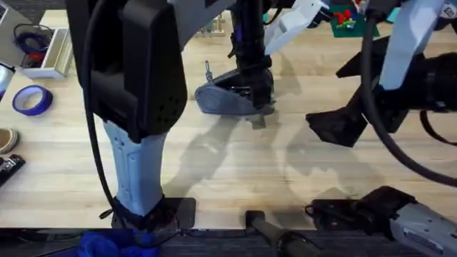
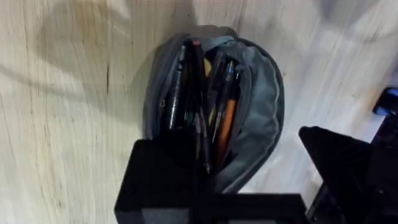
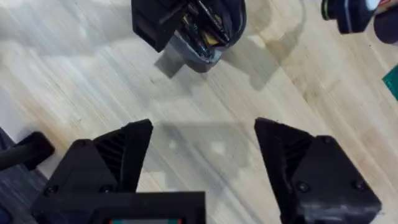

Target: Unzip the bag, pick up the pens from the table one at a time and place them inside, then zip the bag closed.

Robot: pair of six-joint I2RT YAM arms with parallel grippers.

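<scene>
The grey-blue bag [image 1: 214, 100] lies unzipped on the table [image 1: 235, 164], past its middle. In the left wrist view the bag [image 2: 267, 93] gapes open, and several pens [image 2: 214, 112] lie inside it, a black one [image 2: 176, 93] among them. My left gripper [image 1: 258, 100] hangs right over the bag's right end, open [image 2: 249, 152], with one finger [image 2: 161, 180] covering part of the opening. My right gripper [image 1: 350, 96] hovers open to the right of the bag, nothing between its fingers [image 3: 205, 155]. From there the bag [image 3: 196, 56] shows under the left gripper.
A blue tape roll [image 1: 32, 100] and a white box [image 1: 43, 53] sit at the far left. A green item with red pieces [image 1: 346, 20] lies at the back right. Bare wood stretches in front of the bag.
</scene>
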